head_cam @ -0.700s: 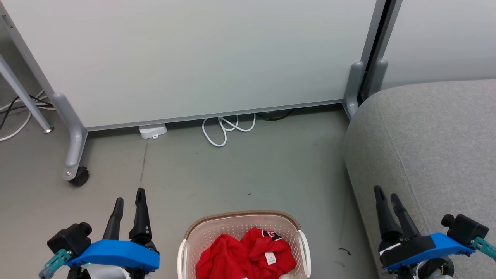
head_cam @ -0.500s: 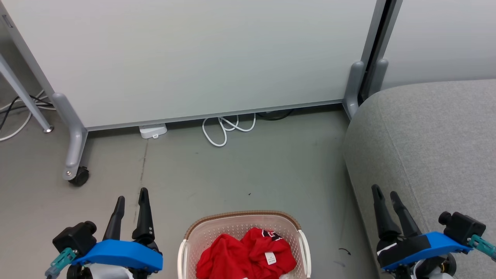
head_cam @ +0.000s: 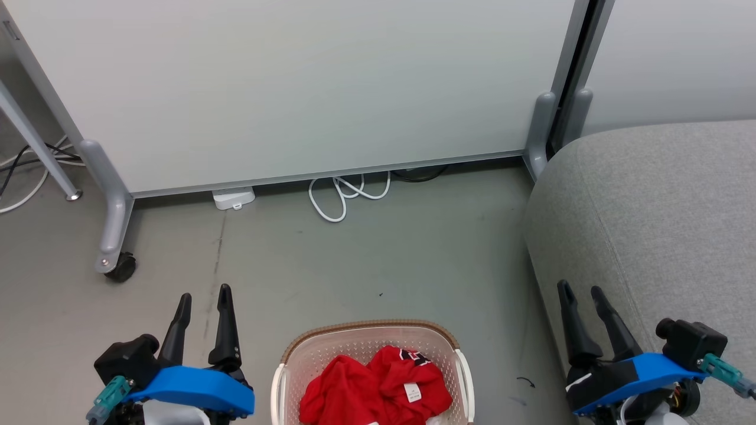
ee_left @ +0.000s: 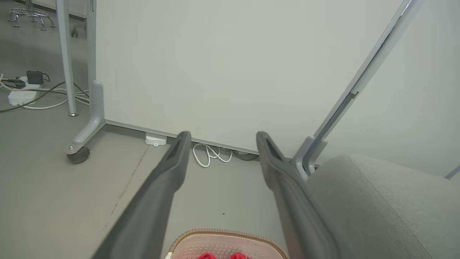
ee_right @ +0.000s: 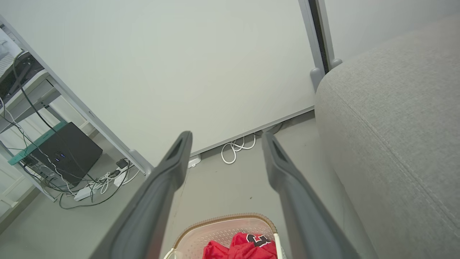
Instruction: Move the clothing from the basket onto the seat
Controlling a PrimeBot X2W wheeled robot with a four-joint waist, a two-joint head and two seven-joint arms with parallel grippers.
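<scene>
left gripper (head_cam: 204, 294) and right gripper (head_cam: 580, 288) both have jaws apart, holding nothing, flanking the basket (head_cam: 369, 326) on the floor (head_cam: 354, 265), red clothing (head_cam: 372, 386) bunched inside it, grey seat (head_cam: 661, 206) near the basket's right, bare on top.

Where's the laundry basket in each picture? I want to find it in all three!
Head view: the basket sits at the bottom middle, on the floor.
Left wrist view: its far rim peeks up at the bottom edge, between the left gripper's fingers.
Right wrist view: it is at the bottom middle, between the right gripper's fingers.
Shared landmark: the looped white cable lies on the floor beyond the basket.
</scene>
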